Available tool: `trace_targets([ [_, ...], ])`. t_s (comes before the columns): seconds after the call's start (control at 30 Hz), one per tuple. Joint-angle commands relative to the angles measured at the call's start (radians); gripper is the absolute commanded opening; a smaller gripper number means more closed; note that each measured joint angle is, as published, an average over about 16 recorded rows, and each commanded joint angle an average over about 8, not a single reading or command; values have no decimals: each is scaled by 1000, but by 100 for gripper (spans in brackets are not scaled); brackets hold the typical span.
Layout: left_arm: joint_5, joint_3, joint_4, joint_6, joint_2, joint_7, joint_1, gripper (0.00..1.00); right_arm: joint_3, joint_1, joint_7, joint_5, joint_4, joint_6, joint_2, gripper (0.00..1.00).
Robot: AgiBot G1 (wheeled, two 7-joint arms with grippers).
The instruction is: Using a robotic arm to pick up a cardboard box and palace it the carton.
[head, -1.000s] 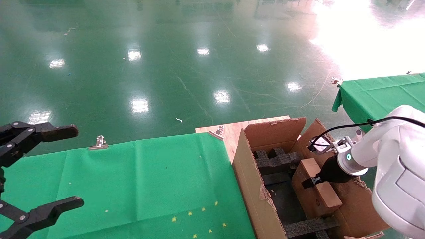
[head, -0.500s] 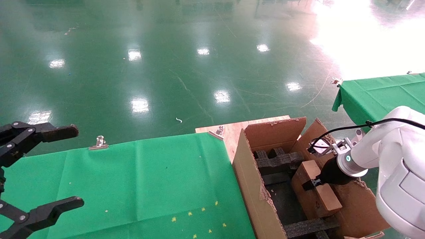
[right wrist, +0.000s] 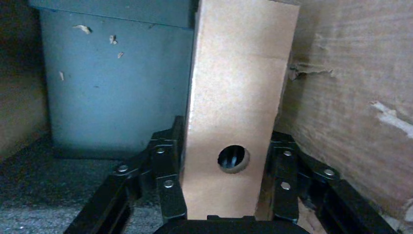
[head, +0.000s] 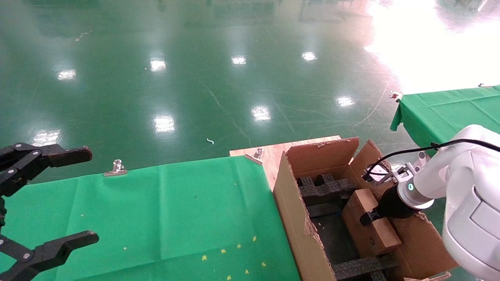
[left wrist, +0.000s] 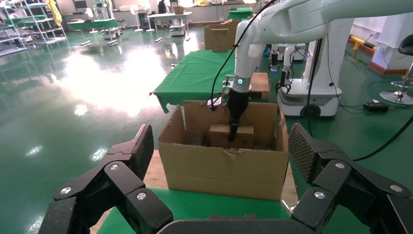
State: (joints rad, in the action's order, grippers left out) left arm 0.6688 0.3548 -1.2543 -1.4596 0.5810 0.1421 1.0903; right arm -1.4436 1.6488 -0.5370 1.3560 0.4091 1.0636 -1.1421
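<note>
The right hand [head: 367,217] of the robotic arm [head: 449,183] is inside the carton [head: 297,218], opening to let go of the cardboard box [head: 369,226], fingers either side of its two broad faces. In the head view the box stands tilted in the carton's right half, its lower end down among the black foam inserts [head: 326,189], its right side close to the carton's right wall.

The right wrist view alone shows the release: black fingers [right wrist: 168,170] stand open on both sides of the narrow face, which carries a round hole [right wrist: 233,158]. It also shows the carton wall [right wrist: 350,97] just beside the box on one side and a grey-blue panel [right wrist: 117,83] near the other side, with dark foam below. Room beside the box is tight on the wall side and wider on the panel side.

The left wrist view shows the carton from outside: its ragged front edge [left wrist: 229,152], the box [left wrist: 225,135] above the rim line, and the arm descending from above.

The left hand [head: 39,203] is spread wide over the left edge of the green tabletop [head: 175,210], well apart from the carton. The tabletop's right edge meets the carton's left wall.
</note>
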Motion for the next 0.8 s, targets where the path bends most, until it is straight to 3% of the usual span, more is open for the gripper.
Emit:
trace_targets([
  [0.03, 0, 0, 0, 0, 0, 0, 0, 100, -1, 3, 0, 1, 0, 1, 0, 100],
  [0.53, 0, 0, 0, 0, 0, 0, 0, 100, 11, 127, 31, -41, 9, 39, 2, 100],
  [0.8, 0, 0, 0, 0, 0, 0, 0, 100, 67, 275, 145, -129, 5, 205, 12, 100],
])
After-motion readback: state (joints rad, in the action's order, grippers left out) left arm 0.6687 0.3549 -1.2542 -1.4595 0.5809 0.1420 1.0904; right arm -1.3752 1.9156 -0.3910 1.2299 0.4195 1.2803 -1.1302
